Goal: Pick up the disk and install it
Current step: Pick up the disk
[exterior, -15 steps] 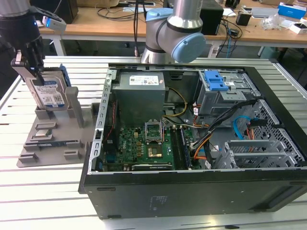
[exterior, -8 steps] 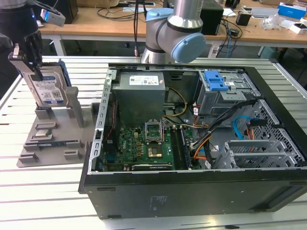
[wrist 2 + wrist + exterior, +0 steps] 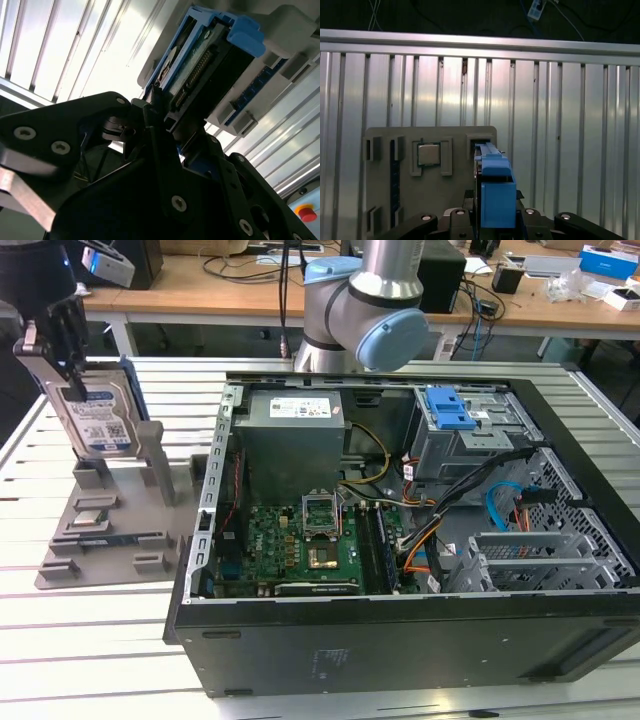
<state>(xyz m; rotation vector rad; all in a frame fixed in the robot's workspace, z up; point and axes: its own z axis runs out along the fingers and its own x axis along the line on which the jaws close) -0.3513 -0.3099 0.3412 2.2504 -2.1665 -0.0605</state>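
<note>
The disk [image 3: 100,410], a silver-grey hard drive with a blue-and-white label and a blue bracket, stands on edge and tilted at the exterior view's far left. It is just above the grey holder stand [image 3: 100,530]. My gripper [image 3: 72,370] comes down from above and is shut on the disk. In the first wrist view the disk [image 3: 495,195] appears edge-on between the black fingers of the gripper [image 3: 495,222], over the holder [image 3: 455,190]. In the second wrist view the fingers [image 3: 160,107] clamp the connector end of the disk [image 3: 200,65].
The open computer case [image 3: 400,640] lies on the slatted metal table, to the exterior view's right of the holder. Inside it are a grey power supply box [image 3: 290,430], a motherboard [image 3: 310,540] and a drive bay with a blue latch [image 3: 450,410]. The arm's base [image 3: 365,310] stands behind the case. A chip [image 3: 428,154] rests in the holder.
</note>
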